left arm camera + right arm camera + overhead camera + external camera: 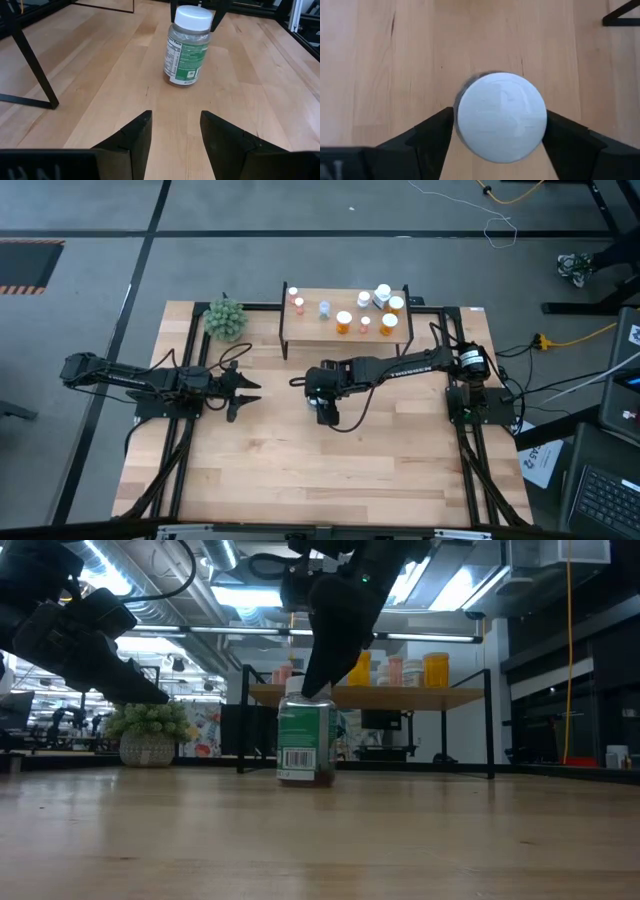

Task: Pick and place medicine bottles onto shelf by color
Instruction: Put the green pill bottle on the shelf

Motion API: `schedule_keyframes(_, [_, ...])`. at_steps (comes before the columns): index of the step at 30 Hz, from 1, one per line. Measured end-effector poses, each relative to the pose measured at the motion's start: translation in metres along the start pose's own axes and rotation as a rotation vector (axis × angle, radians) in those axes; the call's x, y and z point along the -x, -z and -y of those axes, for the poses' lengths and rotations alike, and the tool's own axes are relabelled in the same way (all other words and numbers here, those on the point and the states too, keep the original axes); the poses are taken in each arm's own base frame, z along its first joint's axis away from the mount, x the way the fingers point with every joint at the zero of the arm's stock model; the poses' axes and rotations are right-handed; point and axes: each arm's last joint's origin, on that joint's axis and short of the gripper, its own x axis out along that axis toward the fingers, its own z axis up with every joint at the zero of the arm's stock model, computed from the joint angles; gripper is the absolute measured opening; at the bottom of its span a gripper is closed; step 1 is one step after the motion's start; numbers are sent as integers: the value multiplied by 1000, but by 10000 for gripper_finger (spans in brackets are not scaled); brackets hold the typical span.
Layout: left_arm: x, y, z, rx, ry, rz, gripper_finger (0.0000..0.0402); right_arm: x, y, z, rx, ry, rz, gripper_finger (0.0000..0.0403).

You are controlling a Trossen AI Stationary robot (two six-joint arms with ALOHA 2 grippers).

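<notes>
The large green medicine bottle (pixel 305 745) with a white cap (pixel 501 122) stands on its base on the table, near the middle. My right gripper (pixel 500 131) comes down over it from above, closing on the cap, and hides it in the high view. Several small orange, white and pink bottles (pixel 344 321) stand on the shelf's light wooden top (pixel 310 330) at the far side. My left gripper (pixel 175 120) is open and hovers left of the bottle, pointing at it and touching nothing. My right gripper (pixel 318 688) is closing on the green bottle's white cap (pixel 194 17), the two fingers (pixel 432 135) on opposite sides of the cap's rim. The fingers point down from above. The bottle's base (pixel 305 778) rests on the table, about upright.
A green leafy plant ball (pixel 225 320) sits at the far left, beside the shelf. The shelf's thin black legs (pixel 30 65) stand on the table's far part. Black frame rails (pixel 185 430) run along both sides. Bare wood lies on the near half of the table (pixel 330 470).
</notes>
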Motion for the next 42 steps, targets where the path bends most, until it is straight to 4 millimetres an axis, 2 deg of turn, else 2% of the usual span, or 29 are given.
schedule_keyframes(5, [0, 0, 0, 0, 0, 0, 163, 4, -5, 1, -44, 1, 22, 235])
schedule_keyframes(10, [0, 0, 0, 0, 0, 0, 163, 17, -19, 3, -51, 1, 75, 232])
schedule_keyframes(13, [0, 0, 0, 0, 0, 0, 163, 32, -34, 11, -59, 52, 134, 232])
schedule_keyframes(20, [0, 0, 0, 0, 0, 0, 163, 92, -66, 48, -107, 311, 230, 236])
schedule_keyframes(24, [0, 0, 0, 0, 0, 0, 163, 123, -76, 74, -164, 360, 274, 233])
schedule_keyframes(27, [0, 0, 0, 0, 0, 0, 163, 136, -77, 96, -208, 364, 300, 234])
schedule_keyframes(30, [0, 0, 0, 0, 0, 0, 163, 137, -74, 117, -245, 332, 287, 234])
schedule_keyframes(34, [0, 0, 0, 0, 0, 0, 163, 128, -65, 139, -314, 261, 253, 234])
schedule_keyframes(42, [0, 0, 0, 0, 0, 0, 163, 124, -55, 158, -360, 231, 201, 235])
